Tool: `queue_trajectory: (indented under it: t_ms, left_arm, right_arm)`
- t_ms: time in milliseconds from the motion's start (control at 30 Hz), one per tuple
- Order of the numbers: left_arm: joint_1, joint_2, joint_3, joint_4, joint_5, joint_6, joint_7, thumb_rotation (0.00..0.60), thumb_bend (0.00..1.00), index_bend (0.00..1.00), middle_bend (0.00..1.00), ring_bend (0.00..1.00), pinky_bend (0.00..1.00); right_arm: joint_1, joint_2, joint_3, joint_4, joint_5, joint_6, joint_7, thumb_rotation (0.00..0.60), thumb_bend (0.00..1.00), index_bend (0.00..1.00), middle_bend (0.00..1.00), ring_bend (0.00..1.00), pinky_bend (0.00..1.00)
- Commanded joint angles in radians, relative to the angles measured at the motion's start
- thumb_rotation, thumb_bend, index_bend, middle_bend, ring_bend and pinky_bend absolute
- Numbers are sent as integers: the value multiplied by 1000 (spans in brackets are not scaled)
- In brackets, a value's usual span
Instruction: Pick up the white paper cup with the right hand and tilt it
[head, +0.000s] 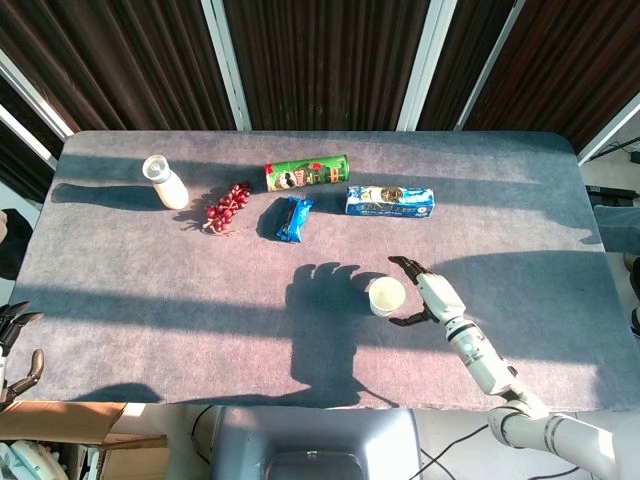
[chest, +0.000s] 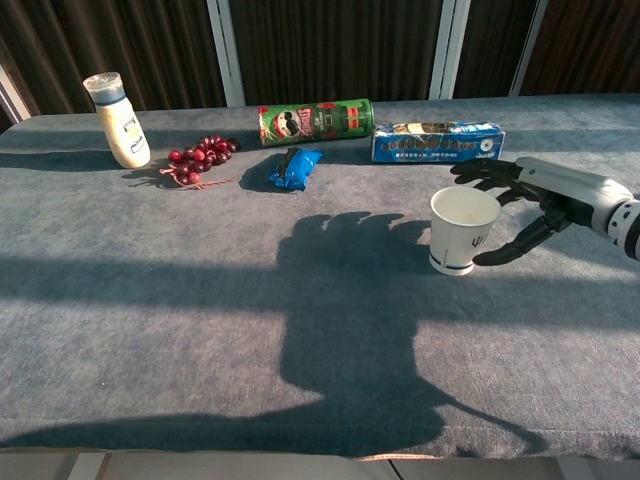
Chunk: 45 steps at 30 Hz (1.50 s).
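The white paper cup (head: 386, 296) (chest: 462, 229) stands upright near the table's front middle, mouth up and empty. My right hand (head: 425, 292) (chest: 530, 200) is just to its right, fingers spread around the cup's side, thumb near its front and the other fingers near its back. Whether they touch the cup is unclear; nothing is gripped. My left hand (head: 15, 340) hangs off the table's front-left corner, seen only in the head view, fingers apart and holding nothing.
Along the back lie a green chips can (head: 306, 172), a blue biscuit box (head: 390, 201), a blue snack packet (head: 293, 218), red grapes (head: 227, 205) and a white bottle (head: 165, 182). The grey table (head: 180, 300) carries my arm's dark shadow left of the cup.
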Motion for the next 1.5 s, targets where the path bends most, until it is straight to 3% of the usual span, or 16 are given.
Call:
queue_trajectory:
  t_ms: [33,267,600,767,867,967,1067,1300,1500]
  left_arm:
    - [0,1,0,0,0,0,-4,600,496,256,123,87,287]
    - [0,4,4,2,9,0,-14,600,496,256,124,86,287]
    - [2,7,3,5,9,2,-27,600,495,257,124,87,287]
    - [2,8,5,4,11,0,-30,600,496,257,124,86,287]
    - [1,9,5,3,13,-1,-28,600,496,257,124,86,287]
    - [2,9,6,1,13,-2,-26,600,495,257,124,86,287]
    - [1,9,7,-1,13,-4,-23,600,495,256,124,87,287]
    - [0,10,10,-5,18,-5,-17,600,496,256,124,87,288]
    - [0,12,10,-5,17,-7,-21,600,495,256,124,86,287]
  right_arm:
    - [12,-22,0,23,-2,-4,10,600,114,259,234,183,344]
    - [26,-64,-8,68,-21,12,42,600,113,349,298,258,410]
    - [19,-120,-10,148,-37,90,30,600,219,677,507,517,643]
    - [8,-130,-8,173,-56,164,-44,600,238,717,540,548,671]
    - [5,-120,-15,173,-83,216,-157,600,238,717,540,548,671]
    - [6,-84,-28,132,-108,244,-355,600,238,718,540,548,671]
    - [4,-33,-36,47,-107,240,-650,600,238,717,540,548,672]
    - [0,7,-33,-85,-26,192,-1194,600,241,718,540,548,674]
    - [-5,-9,-16,-134,101,139,-1370,600,243,702,540,544,672]
